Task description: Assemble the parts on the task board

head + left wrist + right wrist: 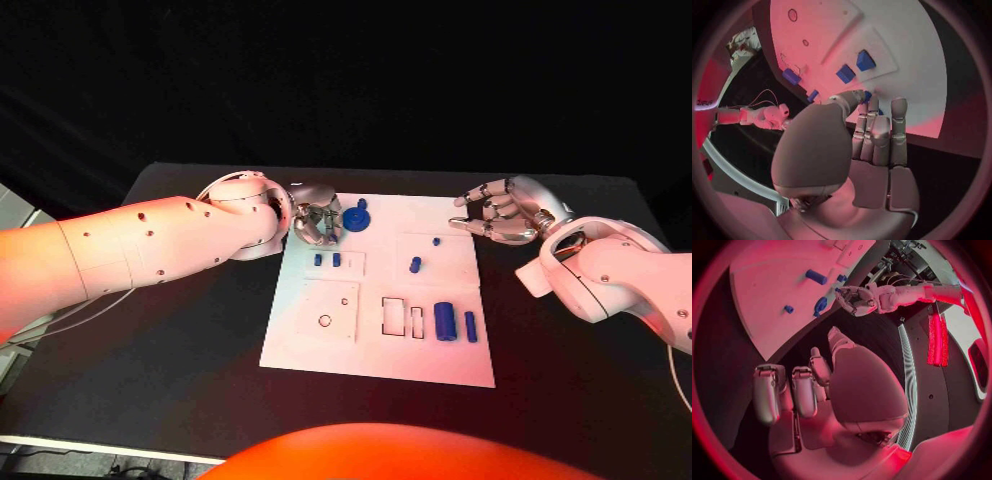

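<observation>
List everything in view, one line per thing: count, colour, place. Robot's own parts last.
table: one, black, under everything.
task board: one, white, in the middle of the table, with outlined recesses and a small round hole on its near half.
round part: one, blue, at the board's far left corner, beside the left hand.
small parts: two, blue, side by side in the outlined box on the board's left.
small part: one, blue, near the board's centre.
tiny part: one, blue, on the board's far right area.
long parts: two, blue, lying side by side near the board's right edge.
left hand: one, silver, over the board's far left corner; whether it holds anything is unclear.
right hand: one, silver, beyond the board's far right corner, fingers curled, holding nothing.
</observation>
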Robot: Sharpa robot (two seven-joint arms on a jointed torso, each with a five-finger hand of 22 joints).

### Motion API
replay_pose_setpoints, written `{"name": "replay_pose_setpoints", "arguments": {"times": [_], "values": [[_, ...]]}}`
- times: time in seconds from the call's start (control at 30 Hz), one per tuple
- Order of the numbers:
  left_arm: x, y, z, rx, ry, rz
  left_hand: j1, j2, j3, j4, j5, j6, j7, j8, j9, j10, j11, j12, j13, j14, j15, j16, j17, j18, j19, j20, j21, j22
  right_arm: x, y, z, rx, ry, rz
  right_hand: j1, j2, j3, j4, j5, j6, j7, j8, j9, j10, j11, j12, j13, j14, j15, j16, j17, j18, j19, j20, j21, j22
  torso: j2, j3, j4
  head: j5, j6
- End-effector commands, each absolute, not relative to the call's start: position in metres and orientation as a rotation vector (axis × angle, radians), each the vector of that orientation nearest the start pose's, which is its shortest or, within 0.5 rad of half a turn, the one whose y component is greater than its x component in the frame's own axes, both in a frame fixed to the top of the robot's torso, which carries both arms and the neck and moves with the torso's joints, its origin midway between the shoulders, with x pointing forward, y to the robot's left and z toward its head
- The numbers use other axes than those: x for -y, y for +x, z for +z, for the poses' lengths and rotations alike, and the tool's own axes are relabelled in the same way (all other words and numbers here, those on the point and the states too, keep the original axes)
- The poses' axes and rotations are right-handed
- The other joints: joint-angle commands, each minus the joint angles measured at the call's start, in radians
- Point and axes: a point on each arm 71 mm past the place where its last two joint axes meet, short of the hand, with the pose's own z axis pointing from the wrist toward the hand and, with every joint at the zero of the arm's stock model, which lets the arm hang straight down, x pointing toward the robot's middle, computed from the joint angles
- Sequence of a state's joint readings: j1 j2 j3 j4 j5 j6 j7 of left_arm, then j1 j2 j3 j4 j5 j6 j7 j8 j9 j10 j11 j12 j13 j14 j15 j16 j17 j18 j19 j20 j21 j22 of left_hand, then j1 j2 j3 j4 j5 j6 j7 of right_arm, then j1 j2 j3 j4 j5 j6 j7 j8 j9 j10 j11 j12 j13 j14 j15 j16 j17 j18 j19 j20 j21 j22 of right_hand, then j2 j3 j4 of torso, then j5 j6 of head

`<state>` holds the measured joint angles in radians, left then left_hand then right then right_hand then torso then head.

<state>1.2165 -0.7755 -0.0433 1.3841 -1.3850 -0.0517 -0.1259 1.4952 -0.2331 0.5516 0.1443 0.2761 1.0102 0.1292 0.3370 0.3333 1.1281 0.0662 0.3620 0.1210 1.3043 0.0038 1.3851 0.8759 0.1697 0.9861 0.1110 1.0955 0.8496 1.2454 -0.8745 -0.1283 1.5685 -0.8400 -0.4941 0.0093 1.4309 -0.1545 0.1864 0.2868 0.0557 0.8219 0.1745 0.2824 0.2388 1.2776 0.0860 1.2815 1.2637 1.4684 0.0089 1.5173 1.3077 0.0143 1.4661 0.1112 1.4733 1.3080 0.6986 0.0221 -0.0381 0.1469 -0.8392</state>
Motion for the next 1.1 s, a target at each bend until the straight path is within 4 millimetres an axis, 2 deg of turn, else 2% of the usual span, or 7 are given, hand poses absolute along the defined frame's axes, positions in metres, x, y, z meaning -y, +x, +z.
{"name": "replay_pose_setpoints", "arguments": {"times": [0.03, 1.1], "values": [[-0.2064, 0.5091, -0.206, -1.935, 0.163, -0.558, -0.003, 0.013, 0.0, -0.008, -0.003, 0.01, 0.003, 0.0, 0.003, 0.009, 0.002, -0.005, 0.003, -0.001, -0.001, 0.003, 0.0, 0.0, 0.004, 0.001, 0.002, 0.002, 0.2117, 0.4769, -0.1875, -1.659, 0.403, 0.944, -0.001, 0.008, -0.001, -0.005, 0.004, 0.006, -0.004, 0.004, -0.001, -0.002, -0.001, -0.003, -0.001, 0.074, -0.001, -0.006, 0.155, 0.012, 0.06, -0.002, -0.004, 0.195, 0.0, 0.0004, -0.0002, -0.001, -0.001], [-0.202, 0.5079, -0.2108, -1.957, 0.168, -0.584, -0.005, 0.011, -0.002, -0.014, -0.004, 0.014, 0.003, -0.001, 0.007, 0.014, 0.002, -0.009, 0.006, -0.001, -0.002, 0.004, 0.001, 0.0, 0.005, 0.001, 0.003, 0.003, 0.2122, 0.4769, -0.1878, -1.663, 0.403, 0.944, -0.001, 0.008, -0.001, -0.005, 0.004, 0.006, -0.004, 0.004, -0.001, -0.002, -0.001, -0.003, -0.001, 0.074, -0.001, -0.006, 0.155, 0.012, 0.06, -0.002, -0.004, 0.195, 0.0, 0.0006, 0.0007, 0.0, -0.003]]}}
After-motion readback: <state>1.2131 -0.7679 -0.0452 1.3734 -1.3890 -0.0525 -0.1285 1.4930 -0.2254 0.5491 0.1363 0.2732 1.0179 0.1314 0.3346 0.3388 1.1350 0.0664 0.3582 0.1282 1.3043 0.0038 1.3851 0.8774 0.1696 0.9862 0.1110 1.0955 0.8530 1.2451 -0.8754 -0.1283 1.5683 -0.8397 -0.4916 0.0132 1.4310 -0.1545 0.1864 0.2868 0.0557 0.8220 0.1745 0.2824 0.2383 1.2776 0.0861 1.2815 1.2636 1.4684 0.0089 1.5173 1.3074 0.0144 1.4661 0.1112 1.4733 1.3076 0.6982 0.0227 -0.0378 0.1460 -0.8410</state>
